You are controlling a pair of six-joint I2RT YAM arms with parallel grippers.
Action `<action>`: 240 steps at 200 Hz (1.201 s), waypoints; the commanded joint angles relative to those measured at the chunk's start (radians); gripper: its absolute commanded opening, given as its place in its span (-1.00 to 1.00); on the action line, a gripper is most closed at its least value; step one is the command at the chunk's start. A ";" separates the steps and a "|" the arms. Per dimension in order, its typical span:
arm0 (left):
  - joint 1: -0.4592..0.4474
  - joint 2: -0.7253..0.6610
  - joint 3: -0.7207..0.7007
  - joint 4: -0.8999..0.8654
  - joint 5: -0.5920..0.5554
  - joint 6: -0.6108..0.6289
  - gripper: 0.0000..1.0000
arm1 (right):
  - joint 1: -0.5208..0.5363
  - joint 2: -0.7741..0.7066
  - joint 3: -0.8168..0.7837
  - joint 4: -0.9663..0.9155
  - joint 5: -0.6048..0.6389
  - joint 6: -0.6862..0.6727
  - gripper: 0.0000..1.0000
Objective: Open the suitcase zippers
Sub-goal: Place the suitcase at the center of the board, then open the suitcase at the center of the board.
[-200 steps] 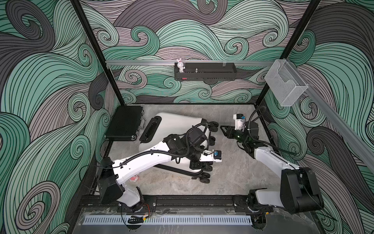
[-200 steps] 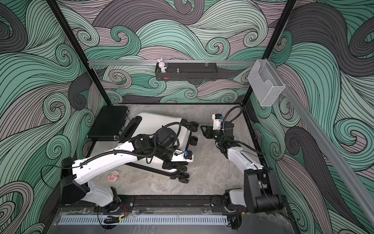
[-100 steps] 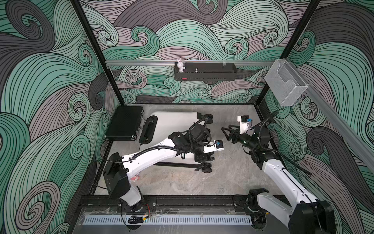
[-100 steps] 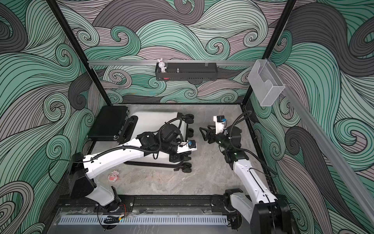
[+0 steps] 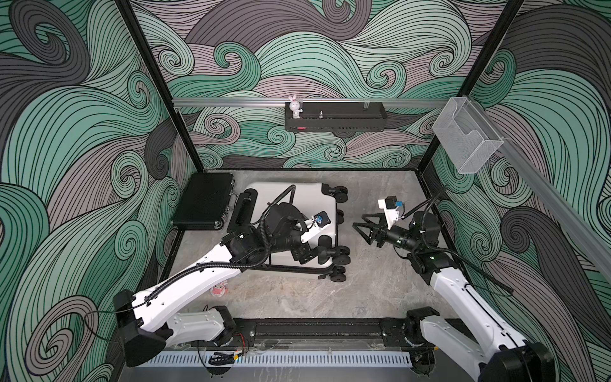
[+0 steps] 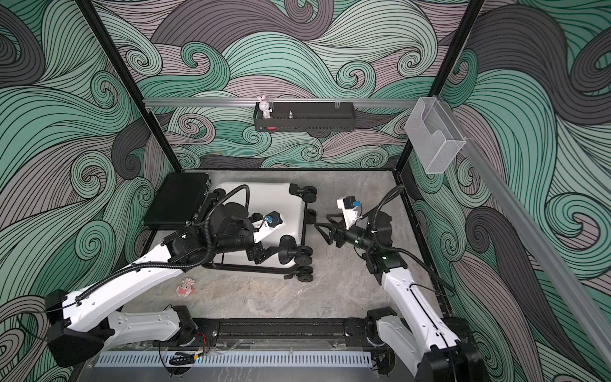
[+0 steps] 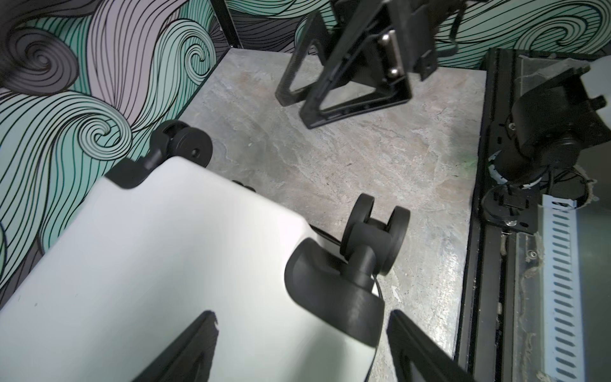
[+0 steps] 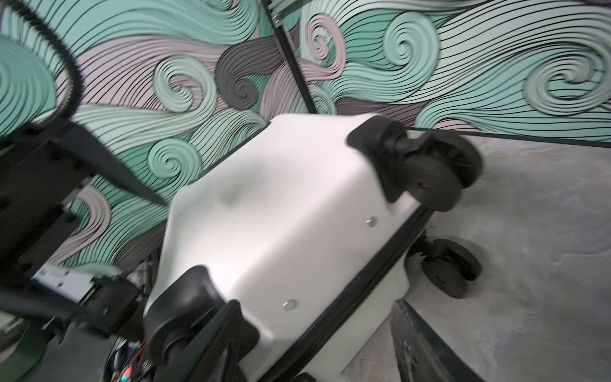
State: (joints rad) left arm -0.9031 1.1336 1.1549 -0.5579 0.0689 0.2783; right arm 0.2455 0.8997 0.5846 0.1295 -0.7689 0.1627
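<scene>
— Left hand [image 7: 302, 314] first: why does it sit over that corner?
— Its fingers [image 7: 195, 347] are spread and grip nothing: one lies over the white shell, one hangs off the edge, with a wheel mount [image 7: 330, 297] between them. I'd guess it is after the rim at that corner, where a pull might sit.
— And the right hand [image 5: 358, 221]?
— Fingers apart as well, empty, hanging above the surface [image 5: 363, 291], aimed at the wheeled end but clear of it. Likely placed to steady the case or take a second pull.
— Where is the suitcase [image 5: 314, 201] from them?
— Lying flat, directly under the left hand and just ahead of the right hand's fingertips, wheels [image 5: 340, 192] toward the right hand. Flat like that, the seam faces sideways, within reach of both.
— The black briefcase [image 5: 205, 200]?
— Back past the left hand's wrist, beyond the handle end, well apart from the right hand. Not part of the job.
— And the zippers [image 8: 363, 281]?
— A thin black band between the two shells, facing the right hand in its wrist view. Whether the teeth are parted I cannot tell, and no pull tab can be picked out, so I would not count the opening as done
</scene>
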 commanded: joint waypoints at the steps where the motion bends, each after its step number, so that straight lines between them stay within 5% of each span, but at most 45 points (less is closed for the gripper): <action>1: 0.010 -0.069 -0.077 0.060 -0.068 -0.068 0.68 | 0.099 -0.076 0.002 -0.180 -0.016 -0.178 0.57; 47: 0.013 -0.194 -0.228 0.135 -0.078 -0.096 0.72 | 0.218 -0.142 -0.039 -0.234 0.020 -0.329 0.68; 144: 0.013 -0.226 -0.297 0.171 0.005 -0.118 0.71 | 0.308 0.031 -0.015 -0.297 0.010 -0.458 0.61; 181: 0.013 -0.244 -0.296 0.158 0.021 -0.117 0.69 | 0.317 0.051 -0.031 -0.207 0.002 -0.464 0.23; 221: 0.013 -0.286 -0.275 0.100 0.045 -0.081 0.67 | 0.317 0.047 -0.007 -0.170 -0.001 -0.465 -0.66; 240: 0.014 -0.321 -0.261 0.057 0.087 -0.026 0.63 | 0.317 0.033 0.014 -0.153 0.001 -0.453 -0.82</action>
State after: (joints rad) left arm -0.8967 0.8577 0.8558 -0.4335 0.0952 0.1925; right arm 0.5644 0.9531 0.5587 -0.0971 -0.7704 -0.3016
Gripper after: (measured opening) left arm 0.827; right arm 0.370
